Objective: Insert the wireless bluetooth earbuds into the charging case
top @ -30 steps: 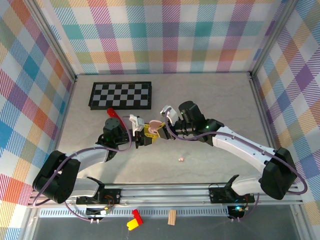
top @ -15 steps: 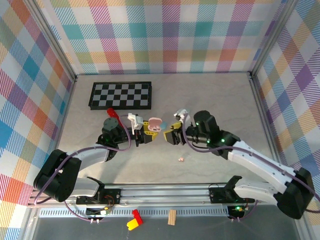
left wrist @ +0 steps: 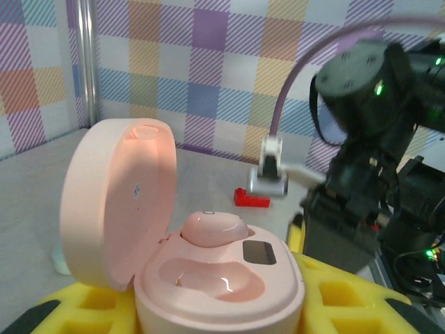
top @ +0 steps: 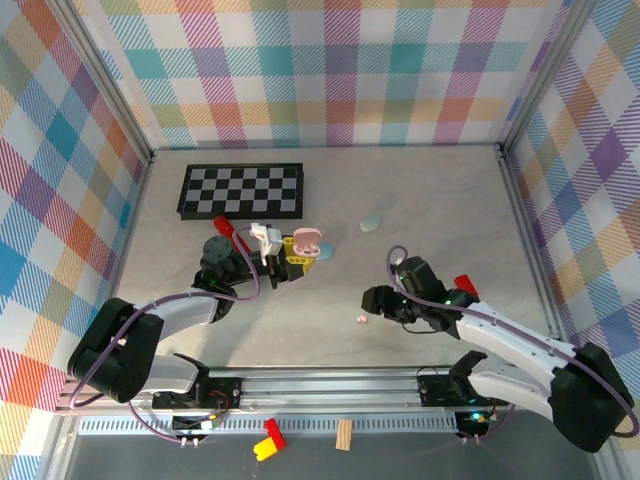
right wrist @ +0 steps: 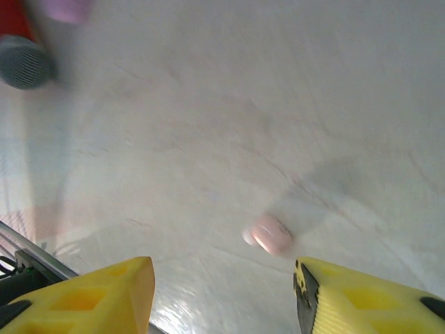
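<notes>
pink plastic marks both task things in the top external view. the charging case (top: 308, 240) sits with its lid raised in the left gripper (top: 288, 258), whose yellow fingers are clamped narrow on its base, just in front of the chessboard (top: 241, 190). a loose earbud (top: 361, 319), tiny and pink, lies on the pale table (top: 440, 200) nearer the arm bases, well apart from the case. the right gripper (top: 370, 300) is just beside it, a little farther back. a pale mint oval (top: 371, 223) rests on the table to the right of the case.

in the left wrist view the charging case (left wrist: 222, 278) stands in the middle. its round lid (left wrist: 118, 202) is upright on the left. a seated earbud (left wrist: 212, 228) lies in the far well, next to a small dark panel, and the near well shows its glossy bare floor. the yellow fingers (left wrist: 76, 309) of the left gripper (left wrist: 215, 313) press against the case's base from both sides. behind it stands the dark right arm (left wrist: 368, 160) with green lights. a small red piece (left wrist: 252, 200) shows below a grey clip, and i cannot tell whether it lies on the table.

the right wrist view is blurred. the right gripper (right wrist: 222, 296) has its yellow fingers (right wrist: 83, 296) spread wide in the two lower corners, with bare table between them. the loose earbud (right wrist: 270, 234) lies on the table just ahead of the gap, nearer the right finger and touching neither.
</notes>
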